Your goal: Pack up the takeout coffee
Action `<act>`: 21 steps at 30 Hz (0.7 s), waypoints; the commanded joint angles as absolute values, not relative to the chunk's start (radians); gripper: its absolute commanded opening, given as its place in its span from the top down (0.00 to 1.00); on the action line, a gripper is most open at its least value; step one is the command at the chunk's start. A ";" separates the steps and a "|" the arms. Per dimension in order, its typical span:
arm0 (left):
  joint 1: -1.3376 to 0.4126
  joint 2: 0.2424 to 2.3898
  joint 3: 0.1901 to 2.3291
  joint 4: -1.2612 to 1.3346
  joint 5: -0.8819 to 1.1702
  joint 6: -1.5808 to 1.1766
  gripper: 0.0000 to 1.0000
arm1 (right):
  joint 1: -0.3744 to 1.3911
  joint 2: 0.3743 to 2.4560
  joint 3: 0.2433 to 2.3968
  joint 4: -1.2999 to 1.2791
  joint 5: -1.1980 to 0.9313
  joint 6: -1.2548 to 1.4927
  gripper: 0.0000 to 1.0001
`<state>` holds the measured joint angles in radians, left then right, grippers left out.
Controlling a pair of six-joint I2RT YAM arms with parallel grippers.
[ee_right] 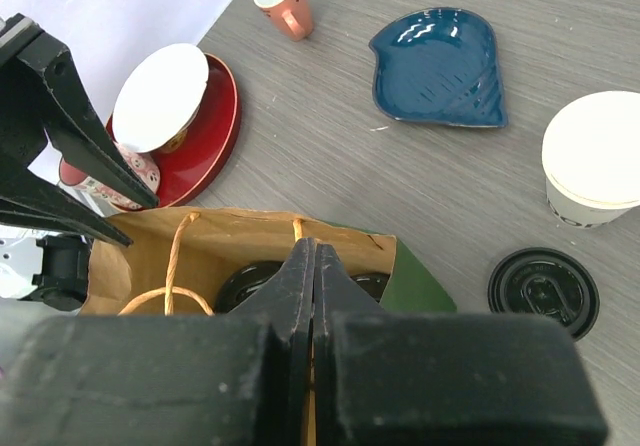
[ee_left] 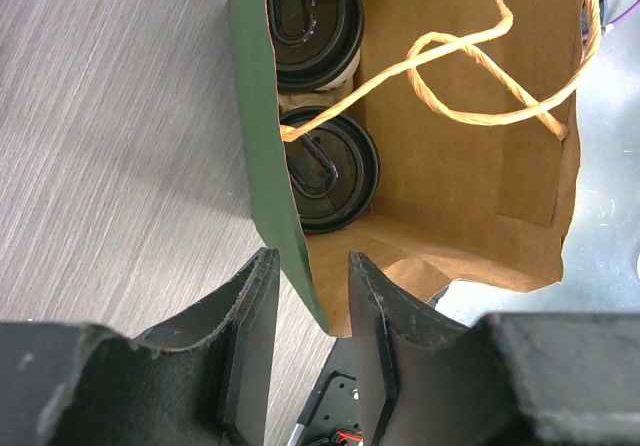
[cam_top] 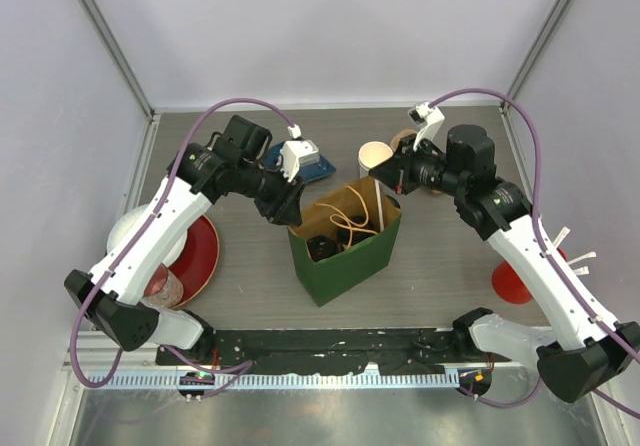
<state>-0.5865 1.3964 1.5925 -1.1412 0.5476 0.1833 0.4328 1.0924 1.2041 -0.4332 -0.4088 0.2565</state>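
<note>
While two lidded coffee cups [ee_left: 322, 166] sit inside the green bag [ee_left: 255, 116], we see the right gripper [ee_right: 315, 251] holding a thin white stick down into the bag, the left gripper [ee_left: 310, 261] half-spread astride its wall, likely holding it open.

You're working in a robotics lab cell, not a café or kitchen. Blank pale walls [cam_top: 330, 26] box it in and metal frame posts [cam_top: 106, 36] run up the corners. The white left arm [cam_top: 150, 236] and right arm [cam_top: 535, 251], trailing purple cables [cam_top: 470, 91], are bolted to a black rail [cam_top: 330, 344] at the near edge of a grey wood-grain table [cam_top: 250, 261].
</note>
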 commanded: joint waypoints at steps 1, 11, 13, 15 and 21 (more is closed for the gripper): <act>-0.581 1.393 1.600 -1.118 0.571 0.181 0.63 | 0.437 1.062 1.177 -0.330 -0.433 0.219 0.99; -0.581 1.385 1.600 -1.123 0.568 0.187 0.62 | 0.436 1.042 1.209 -0.396 -0.413 0.189 0.43; -0.581 1.385 1.601 -1.124 0.569 0.190 0.62 | 0.437 1.028 1.238 -0.410 -0.352 0.189 0.24; -0.581 1.384 1.603 -1.124 0.569 0.189 0.62 | 0.437 1.011 1.270 -0.423 -0.265 0.193 0.15; -0.581 1.374 1.601 -1.126 0.569 0.195 0.62 | 0.437 0.971 1.388 -0.550 0.388 0.276 0.25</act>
<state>-0.5865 1.3964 1.5925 -1.1416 0.5472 0.1875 0.4370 1.0252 1.2732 -0.4839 -0.1261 0.2214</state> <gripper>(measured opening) 0.380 0.840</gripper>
